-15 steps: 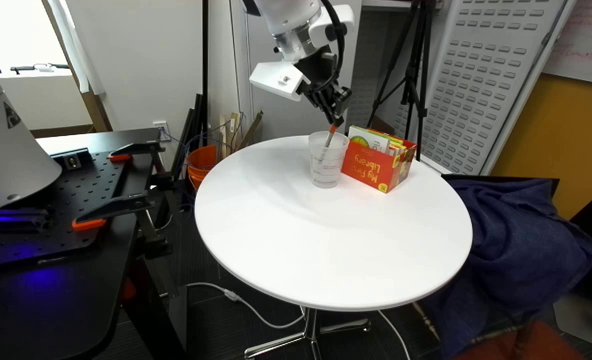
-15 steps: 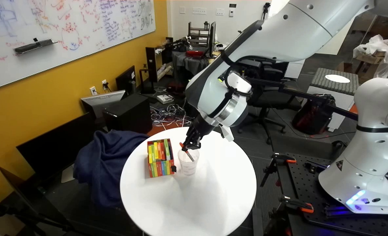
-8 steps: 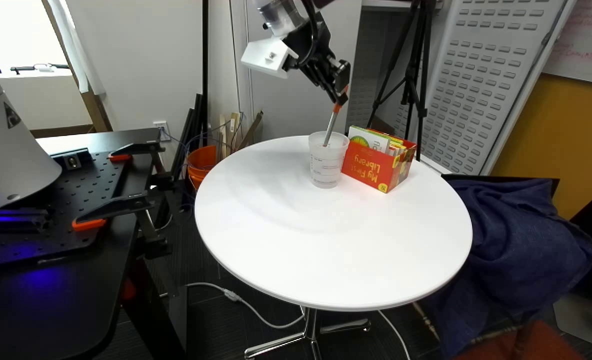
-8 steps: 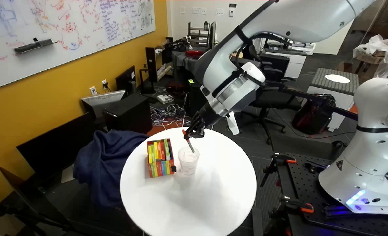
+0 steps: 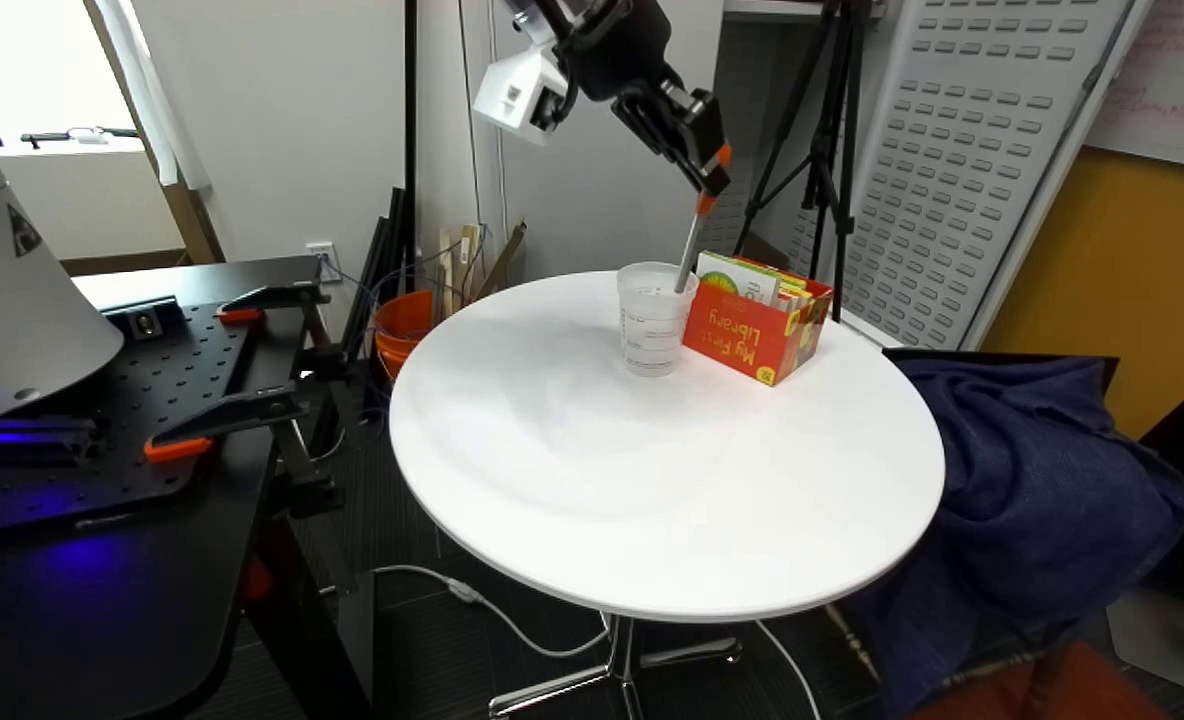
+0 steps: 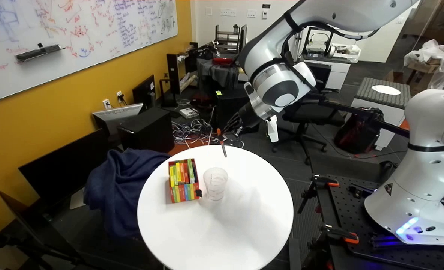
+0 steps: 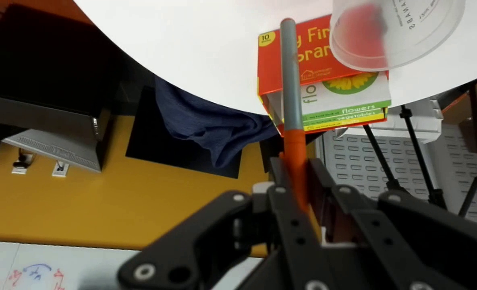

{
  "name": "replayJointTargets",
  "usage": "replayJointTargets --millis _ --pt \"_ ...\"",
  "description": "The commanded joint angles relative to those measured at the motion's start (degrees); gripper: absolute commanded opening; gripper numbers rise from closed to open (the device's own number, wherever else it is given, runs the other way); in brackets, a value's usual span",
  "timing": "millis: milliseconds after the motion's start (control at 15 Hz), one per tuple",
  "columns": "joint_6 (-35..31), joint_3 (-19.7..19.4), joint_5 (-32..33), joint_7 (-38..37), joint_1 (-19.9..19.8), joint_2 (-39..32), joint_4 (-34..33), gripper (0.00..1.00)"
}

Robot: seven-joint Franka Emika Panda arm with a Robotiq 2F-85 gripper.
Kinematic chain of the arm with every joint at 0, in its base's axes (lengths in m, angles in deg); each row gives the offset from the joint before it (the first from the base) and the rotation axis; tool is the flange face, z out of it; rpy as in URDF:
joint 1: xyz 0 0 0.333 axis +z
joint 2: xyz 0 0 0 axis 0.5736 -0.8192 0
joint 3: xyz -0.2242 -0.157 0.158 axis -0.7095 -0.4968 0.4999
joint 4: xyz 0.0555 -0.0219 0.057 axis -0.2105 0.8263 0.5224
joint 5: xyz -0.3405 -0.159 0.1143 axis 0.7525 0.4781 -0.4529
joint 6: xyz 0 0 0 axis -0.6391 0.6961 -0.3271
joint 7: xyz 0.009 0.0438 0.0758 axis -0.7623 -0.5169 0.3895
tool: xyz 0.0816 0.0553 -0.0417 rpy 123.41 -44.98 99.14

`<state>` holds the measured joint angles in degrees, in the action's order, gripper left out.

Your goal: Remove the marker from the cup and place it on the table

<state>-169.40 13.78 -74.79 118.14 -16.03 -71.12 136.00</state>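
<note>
The marker, a grey stick with an orange end, is held by its orange end in my gripper [image 7: 296, 165]. The grey barrel [image 7: 290, 76] points away from the fingers in the wrist view. In the exterior views the marker [image 5: 690, 250] [image 6: 222, 144] hangs tilted, grey end down. My gripper [image 5: 712, 182] [image 6: 226, 132] is above the table. The clear cup [image 5: 650, 330] [image 6: 215, 185] stands upright on the round white table [image 5: 652, 480] [image 6: 214, 232]. In an exterior view the marker's lower tip is apart from the cup. The cup's rim [image 7: 399, 60] shows in the wrist view.
A red-orange box of small books [image 5: 742, 335] [image 6: 184, 193] stands close beside the cup on the table. A blue cloth [image 5: 1032, 470] [image 6: 128, 187] hangs just past the table edge. A black tripod [image 5: 827, 130] stands behind the table.
My gripper has risen and moved back with the marker in it. The marker's lower end was inside the cup and has come up out of it. The cup and box have not moved.
</note>
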Motion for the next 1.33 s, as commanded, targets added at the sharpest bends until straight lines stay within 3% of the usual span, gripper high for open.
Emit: replayJointTargets --millis 0,267,667,1267 --pt "3.74 -0.82 -0.22 -0.26 -1.15 0.37 2.08 0.04" --pt "8.30 0.30 5.25 -7.06 -3.87 -1.46 3.46 0.04" --pt "11.09 0.64 17.03 -23.03 -6.80 -5.27 2.48 0.04" --pt "17.96 -0.41 44.23 -52.83 -8.79 -10.35 -0.22 0.04"
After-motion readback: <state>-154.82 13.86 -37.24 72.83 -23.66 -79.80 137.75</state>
